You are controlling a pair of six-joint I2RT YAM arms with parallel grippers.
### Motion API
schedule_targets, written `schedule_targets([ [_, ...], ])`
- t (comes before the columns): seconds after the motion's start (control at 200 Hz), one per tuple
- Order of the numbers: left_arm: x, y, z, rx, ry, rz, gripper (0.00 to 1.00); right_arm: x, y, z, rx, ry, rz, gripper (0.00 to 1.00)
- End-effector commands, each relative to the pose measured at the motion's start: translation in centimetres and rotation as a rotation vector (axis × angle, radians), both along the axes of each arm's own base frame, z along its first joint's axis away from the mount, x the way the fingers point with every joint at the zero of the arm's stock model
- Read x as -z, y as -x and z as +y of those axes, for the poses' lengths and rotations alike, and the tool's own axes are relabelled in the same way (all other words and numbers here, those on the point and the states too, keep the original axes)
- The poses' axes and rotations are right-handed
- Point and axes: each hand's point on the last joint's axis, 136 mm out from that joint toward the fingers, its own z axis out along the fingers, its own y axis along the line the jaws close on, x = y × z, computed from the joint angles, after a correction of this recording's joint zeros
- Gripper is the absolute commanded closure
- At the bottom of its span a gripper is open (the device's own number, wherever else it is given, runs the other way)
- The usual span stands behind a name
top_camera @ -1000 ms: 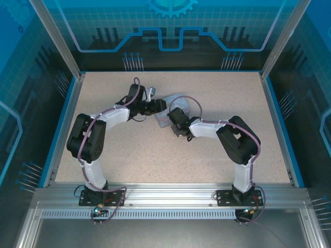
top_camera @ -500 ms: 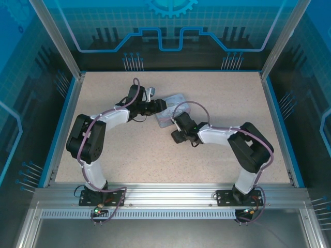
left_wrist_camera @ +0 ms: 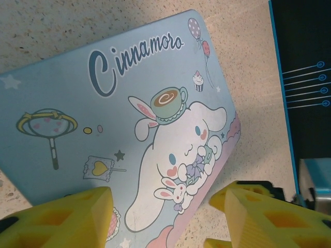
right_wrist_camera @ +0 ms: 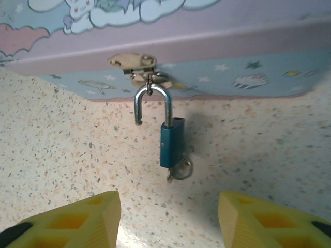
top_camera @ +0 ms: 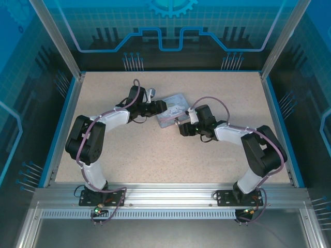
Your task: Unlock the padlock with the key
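The teal-blue padlock (right_wrist_camera: 171, 144) hangs from the metal hasp (right_wrist_camera: 137, 64) on the front of the pale blue cartoon tin (right_wrist_camera: 217, 46). One end of its shackle (right_wrist_camera: 151, 101) stands free of the body. The key (right_wrist_camera: 181, 169), with a small ring, sticks in the padlock's bottom and rests on the table. My right gripper (right_wrist_camera: 169, 202) is open just short of the key, nothing between its yellow fingers. My left gripper (left_wrist_camera: 164, 199) is open and straddles a corner of the tin's lid (left_wrist_camera: 103, 103), one finger (left_wrist_camera: 77, 217) over the lid, the other off its edge.
The tin (top_camera: 173, 109) lies mid-table between the two grippers, the left (top_camera: 161, 107) at its left edge and the right (top_camera: 182, 128) at its near side. A blue rim (top_camera: 279, 124) bounds the speckled tabletop (top_camera: 155, 155), with bare surface in front and to the right.
The right gripper has opened and drawn back from the padlock, its arm swinging out to the right. The tin now shows more fully. The left arm has hardly moved.
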Motion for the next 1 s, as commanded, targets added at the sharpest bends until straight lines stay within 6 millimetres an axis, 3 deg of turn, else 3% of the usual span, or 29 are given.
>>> schedule_targets([
  [0.0, 0.5, 1.2, -0.2, -0.001, 0.001, 0.042, 0.40, -0.1, -1.1, 0.9, 0.020, -0.112, 0.036, 0.49],
  [0.165, 0.5, 1.2, -0.3, -0.001, 0.007, 0.043, 0.40, 0.9, -1.7, 0.8, 0.069, -0.123, 0.062, 0.54],
  [0.88, 0.8, 1.6, -0.3, -0.006, 0.007, 0.053, 0.40, 1.6, -3.2, 1.8, 0.119, -0.207, 0.079, 0.68],
  [0.996, 0.9, 1.6, -0.2, -0.007, 0.004, 0.053, 0.40, 1.8, -3.2, 1.9, 0.121, -0.206, 0.079, 0.76],
])
